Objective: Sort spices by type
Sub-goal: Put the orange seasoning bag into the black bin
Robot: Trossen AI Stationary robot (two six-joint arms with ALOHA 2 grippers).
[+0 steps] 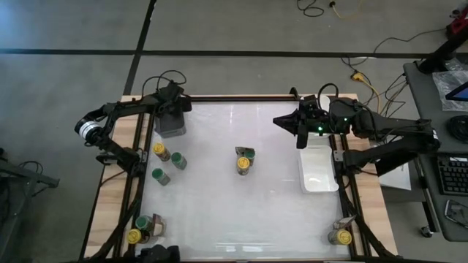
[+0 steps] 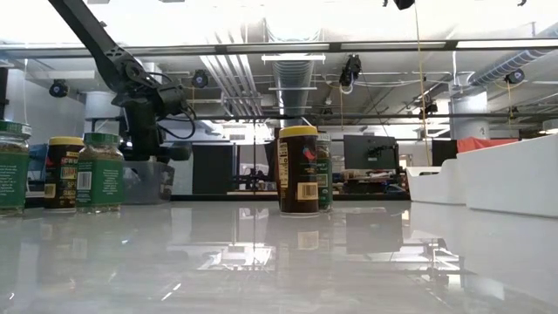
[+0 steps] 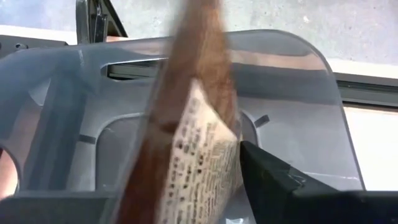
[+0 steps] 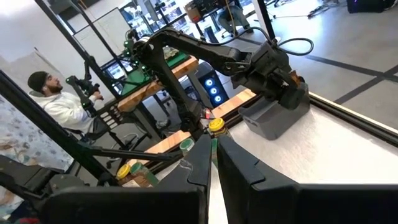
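I see the left gripper [image 1: 172,109] at upper left of the high view, right over the grey bin [image 1: 170,126]. In the left wrist view a brown packet w/ a printed label [image 3: 198,143] fills the centre, inside the bin's translucent wall [image 3: 298,112]. One dark finger [image 3: 273,180] sits just beside the packet; can't tell if the fingers are gripping or loose.

Right gripper [image 1: 300,124] is upper right of centre, by the top end of the white tray [image 1: 319,179]; fingers pressed together, nothing between them.

Jars: a yellow-lid jar [image 1: 160,151] + two green-lid jars [image 1: 178,161] [image 1: 160,176] cluster at mid-left. Centre pair [image 1: 244,160], touching: yellow lid + green lid. Lower left corner group [image 1: 143,229], mixed lids. One jar [image 1: 339,236] at lower right corner.

A person in a white hoodie [image 4: 59,102] sits at left of the right wrist view, beyond the table.
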